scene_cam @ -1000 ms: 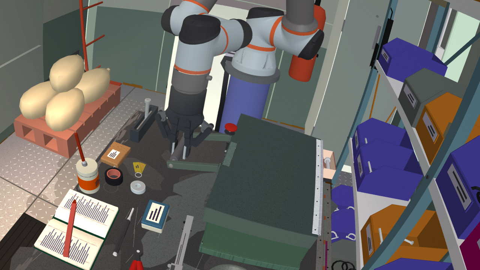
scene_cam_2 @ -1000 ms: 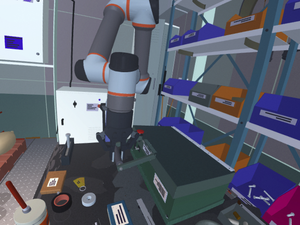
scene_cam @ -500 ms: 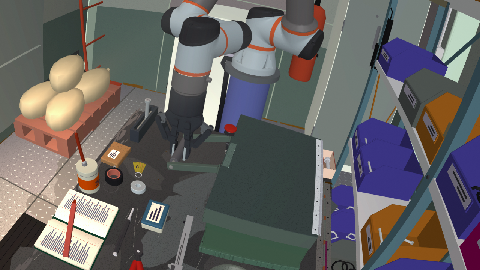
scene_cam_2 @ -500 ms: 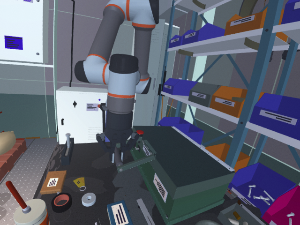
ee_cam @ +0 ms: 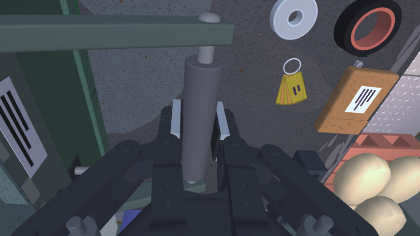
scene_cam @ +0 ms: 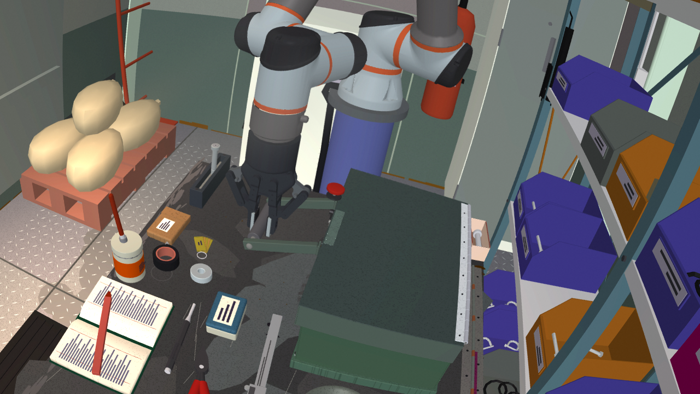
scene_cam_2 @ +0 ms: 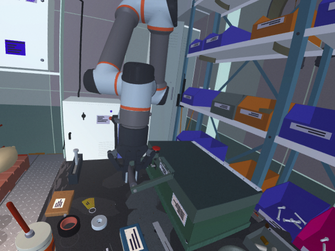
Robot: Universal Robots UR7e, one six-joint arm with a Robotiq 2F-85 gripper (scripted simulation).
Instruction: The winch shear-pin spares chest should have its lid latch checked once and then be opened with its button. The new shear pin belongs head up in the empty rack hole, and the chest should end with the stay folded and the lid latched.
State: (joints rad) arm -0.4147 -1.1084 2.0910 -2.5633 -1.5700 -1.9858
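The grey cylindrical handle bar [ee_cam: 199, 117] of the chest lid is gripped by my closed gripper [scene_cam: 261, 221] [scene_cam_2: 131, 175] [ee_cam: 200, 123], held between two green arms [scene_cam: 286, 245] that reach out from the lid's front edge. The dark green chest [scene_cam: 386, 274] [scene_cam_2: 201, 186] sits to the right with its lid down. A red button [scene_cam: 336, 188] [scene_cam_2: 156, 148] stands at the chest's far front corner. A shear pin [scene_cam: 214, 156] [scene_cam_2: 75, 156] stands head up in a dark holder [scene_cam: 209, 180] at the back left of the mat.
Blue, orange and grey bins [scene_cam: 577, 235] fill the shelving right of the chest. On the mat to the left lie a cork block [scene_cam: 168, 225], tape roll [scene_cam: 165, 257], yellow tags [ee_cam: 291, 89], a washer [scene_cam: 201, 273], an open notebook [scene_cam: 111, 331] and a small blue box [scene_cam: 226, 314].
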